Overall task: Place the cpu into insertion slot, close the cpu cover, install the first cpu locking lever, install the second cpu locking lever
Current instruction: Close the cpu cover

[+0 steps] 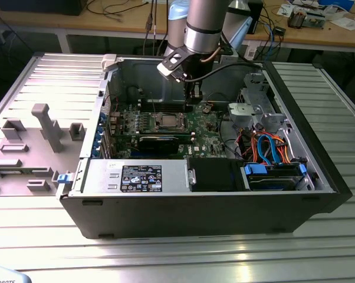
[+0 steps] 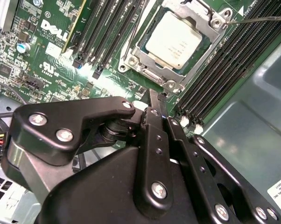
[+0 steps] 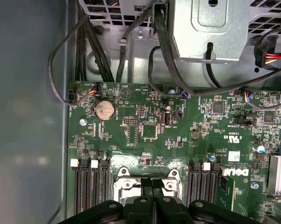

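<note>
The gripper (image 2: 159, 100) is pinched narrow, its two black fingers (image 2: 155, 126) pressed flat together with nothing seen between them. Its tip hangs low over the green motherboard (image 3: 131, 100), just beside one corner of the insertion slot (image 3: 126, 183); whether it touches the metal there cannot be told. And there's the cpu (image 2: 179, 39), lying flat in the slot, dull silver top up, just beyond the fingertips. The cpu cover (image 2: 143, 57) is down around it, the chip showing through its window. A thin metal lever (image 2: 259, 18) sticks out from the cover's far corner, across the black memory slots (image 2: 224, 70) that run along that side of the socket.

In the first wrist view the closed gripper (image 3: 152, 186) sits right at the slot's edge, memory slots on either side, a coin battery (image 3: 104, 109) near the board's corner. From the exterior view, the arm (image 1: 201, 29) reaches down into the open computer case (image 1: 224, 206), gripper (image 1: 192, 101) just beside the cpu (image 1: 166, 122), towards the case's back wall.
</note>
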Controlling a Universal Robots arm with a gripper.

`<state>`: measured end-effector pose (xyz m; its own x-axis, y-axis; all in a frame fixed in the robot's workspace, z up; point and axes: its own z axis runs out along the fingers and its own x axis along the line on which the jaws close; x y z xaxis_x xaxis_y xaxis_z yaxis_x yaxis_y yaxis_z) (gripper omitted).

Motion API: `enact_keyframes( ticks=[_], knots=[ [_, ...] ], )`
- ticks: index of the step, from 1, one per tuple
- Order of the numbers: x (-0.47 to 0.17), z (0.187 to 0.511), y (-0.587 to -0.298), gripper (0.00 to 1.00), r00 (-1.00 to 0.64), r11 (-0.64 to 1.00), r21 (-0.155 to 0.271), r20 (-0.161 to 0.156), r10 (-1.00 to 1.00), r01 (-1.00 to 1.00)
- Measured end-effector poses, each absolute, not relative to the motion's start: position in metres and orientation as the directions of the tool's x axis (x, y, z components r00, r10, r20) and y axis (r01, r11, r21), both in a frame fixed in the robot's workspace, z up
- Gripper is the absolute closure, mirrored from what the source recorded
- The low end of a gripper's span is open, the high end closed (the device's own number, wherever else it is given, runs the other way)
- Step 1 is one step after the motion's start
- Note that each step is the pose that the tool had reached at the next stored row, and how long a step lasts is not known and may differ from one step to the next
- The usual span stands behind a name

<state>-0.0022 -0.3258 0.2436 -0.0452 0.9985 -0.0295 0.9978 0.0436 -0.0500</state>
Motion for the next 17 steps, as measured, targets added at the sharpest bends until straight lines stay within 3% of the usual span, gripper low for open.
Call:
enact_keyframes(
  ticks=[17],
  knots=[
    [-0.0066,0.2406,-0.3258,0.89,-0.045,0.044,-0.051,-0.03,0.999,0.998]
  ],
)
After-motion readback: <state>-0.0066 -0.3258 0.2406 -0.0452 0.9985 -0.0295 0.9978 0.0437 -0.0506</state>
